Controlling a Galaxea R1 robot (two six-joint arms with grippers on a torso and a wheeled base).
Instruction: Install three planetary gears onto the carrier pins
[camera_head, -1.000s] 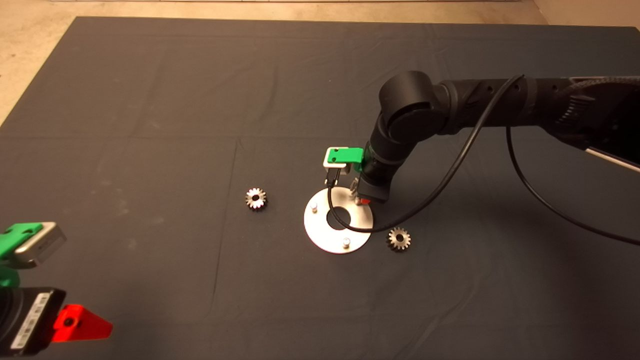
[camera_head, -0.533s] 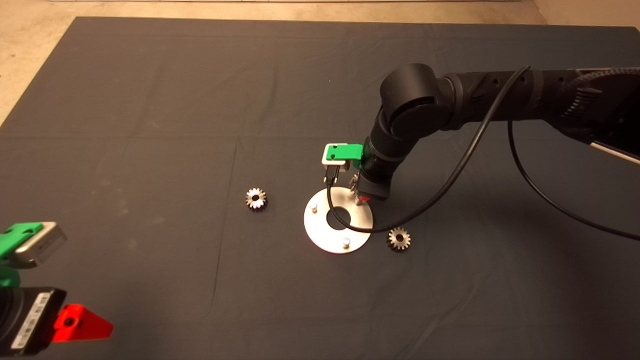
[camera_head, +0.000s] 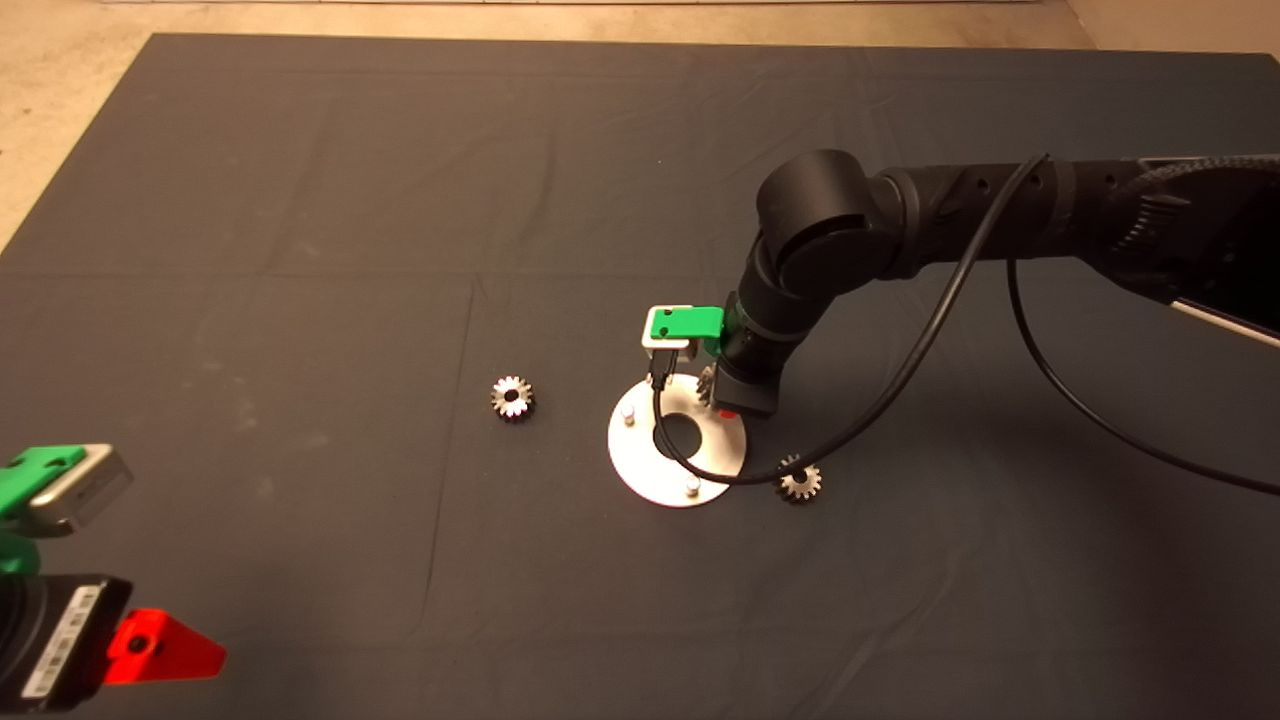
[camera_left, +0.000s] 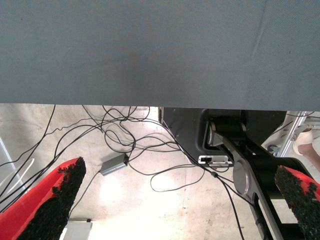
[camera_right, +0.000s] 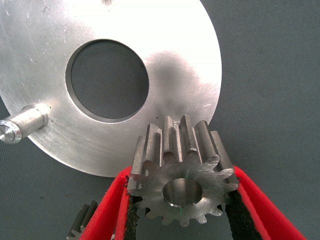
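Since the earlier frames the right gripper (camera_head: 722, 400) has shifted slightly sideways over the carrier disc (camera_head: 640, 470), and its cable crosses the disc and brushes the gear lying just beyond the disc's edge (camera_head: 799, 484). The other loose gear and the disc itself have not shifted.

The right gripper's fingers (camera_right: 112, 210) are clamped on a planetary gear (camera_right: 181, 176), gripped at its toothed rim with the bore facing the wrist camera. It hangs above the disc's outer rim (camera_right: 197, 60), on the side away from the one pin visible in the wrist view (camera_right: 22, 125). The left gripper (camera_head: 150, 648) waits well away from the disc, at the counter's near-left corner, its fingers (camera_left: 47, 205) spread apart on nothing.

Risks, as I judge them: the target pin is hidden under the gripper, so whether the bore is centred on it cannot be told; if it is off-centre, the gear will catch on the pin top or cock sideways. The drooping cable could drag the nearby gear or nudge the disc as the arm moves.

Count: three gears, one held and two lying flat on the mat (camera_head: 300, 200), the second (camera_head: 512, 397) off the disc's opposite side. One disc. Two pins show from above (camera_head: 628, 414) (camera_head: 692, 485); a third is not visible.
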